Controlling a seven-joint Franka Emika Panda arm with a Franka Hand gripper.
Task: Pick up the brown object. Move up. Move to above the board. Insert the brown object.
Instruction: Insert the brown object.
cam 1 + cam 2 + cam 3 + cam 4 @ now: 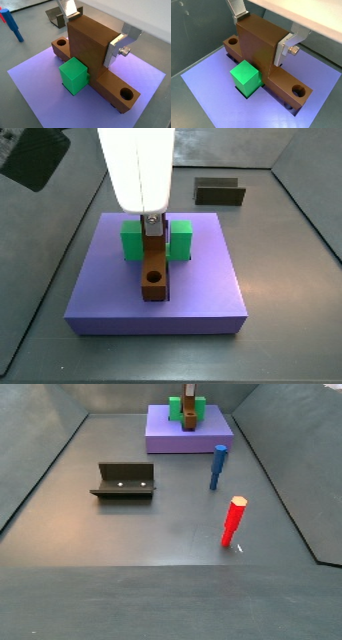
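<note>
The brown object [85,47] is an upright slab on a long base with a round hole at each end. It is held just above the purple board [37,85] and shows in both wrist views [254,45] and both side views [155,266] [190,422]. My gripper [91,40] [261,39] is shut on the slab, one silver finger on each side. In a side view it [154,225] hangs straight down over the board's middle. A green block [73,72] [244,75] stands against the slab. A side view shows green [131,240] on both sides of it.
The fixture [124,481] stands on the grey floor away from the board [160,439]; it also shows in a side view [219,192] and a wrist view [55,16]. A blue peg [218,466] and a red peg [235,521] stand upright on the floor.
</note>
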